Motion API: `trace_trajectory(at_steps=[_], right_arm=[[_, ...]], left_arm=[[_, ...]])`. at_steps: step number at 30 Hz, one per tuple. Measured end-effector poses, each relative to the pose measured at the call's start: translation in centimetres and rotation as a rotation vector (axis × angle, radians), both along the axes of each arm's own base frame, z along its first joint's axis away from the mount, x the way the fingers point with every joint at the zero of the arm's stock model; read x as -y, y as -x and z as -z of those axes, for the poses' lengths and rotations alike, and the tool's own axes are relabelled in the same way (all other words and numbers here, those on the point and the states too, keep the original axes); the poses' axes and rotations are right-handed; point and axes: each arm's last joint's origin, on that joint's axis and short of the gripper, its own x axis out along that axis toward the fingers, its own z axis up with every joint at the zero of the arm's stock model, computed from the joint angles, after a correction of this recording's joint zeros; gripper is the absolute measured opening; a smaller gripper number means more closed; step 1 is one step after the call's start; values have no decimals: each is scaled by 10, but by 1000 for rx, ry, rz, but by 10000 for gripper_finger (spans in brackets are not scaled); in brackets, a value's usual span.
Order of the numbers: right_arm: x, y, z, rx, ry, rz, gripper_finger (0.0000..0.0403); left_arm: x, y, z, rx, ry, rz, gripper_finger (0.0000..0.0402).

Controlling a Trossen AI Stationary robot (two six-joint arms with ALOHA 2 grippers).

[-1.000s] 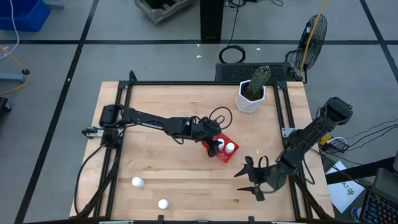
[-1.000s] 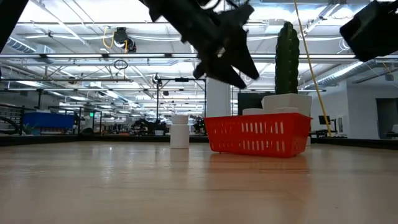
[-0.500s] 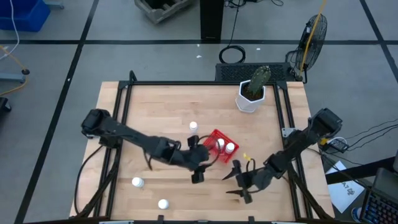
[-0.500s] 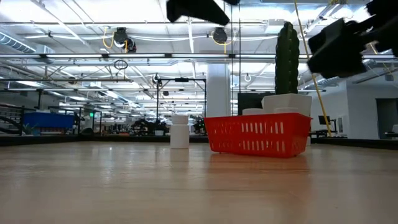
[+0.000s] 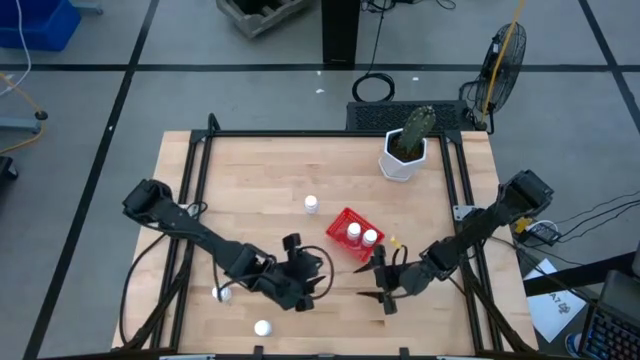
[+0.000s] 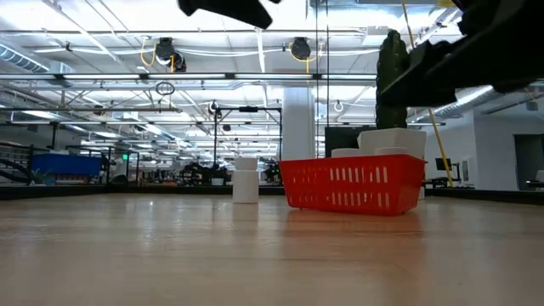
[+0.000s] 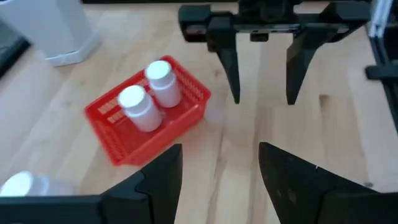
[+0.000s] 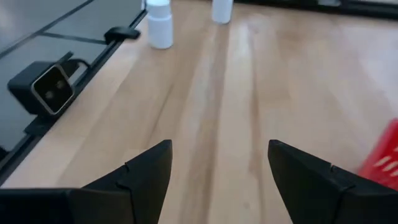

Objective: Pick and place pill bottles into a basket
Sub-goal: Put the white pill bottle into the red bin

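Observation:
The red basket [image 5: 340, 222] stands mid-table and holds two white pill bottles [image 5: 353, 231] [image 5: 369, 237], upright in the left wrist view [image 7: 140, 106] [image 7: 163, 81]. A third bottle [image 5: 311, 204] stands on its base just beyond the basket. Two more stand near the table's near left corner [image 5: 221, 293] [image 5: 262, 327]. My left gripper [image 5: 316, 279] is open and empty, nearer than the basket and to its left. My right gripper [image 5: 380, 285] is open and empty, nearer than the basket and to its right. The two grippers face each other.
A white pot [image 5: 402, 158] with a cactus [image 5: 418, 124] stands at the far right. A small camera [image 8: 46, 87] sits at the table's near edge. Black rails [image 5: 200, 190] run along the table's sides. Bare wood [image 5: 260, 180] lies left of the basket.
My left gripper has drawn back from over the basket toward the table's near edge and a little to the left. Two bottles now show in the basket, and the bottle beyond it is uncovered. My right gripper has moved a little toward the table's left edge.

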Motion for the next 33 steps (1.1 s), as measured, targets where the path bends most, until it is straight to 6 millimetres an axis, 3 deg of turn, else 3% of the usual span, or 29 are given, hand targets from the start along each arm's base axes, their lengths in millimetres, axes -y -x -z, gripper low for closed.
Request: trace_trajectory(at_steps=[6,11,14,21,28,33], right_arm=[[22,1,-29,46,-7,46,256],[53,2,-45,-1,59,118,250],[74,-6,-58,26,12,124,243],[107,-17,-68,38,14,145,229],[90,-2,-62,-22,40,69,219],[74,24,-56,35,-6,27,149]], left_arm=[[-4,10,14,72,47,-28,216],[-11,24,16,188,75,-19,216],[-20,38,20,222,51,-44,216],[-38,59,30,319,100,-72,216],[-33,74,42,321,149,-58,216],[-14,86,39,381,96,2,216]])
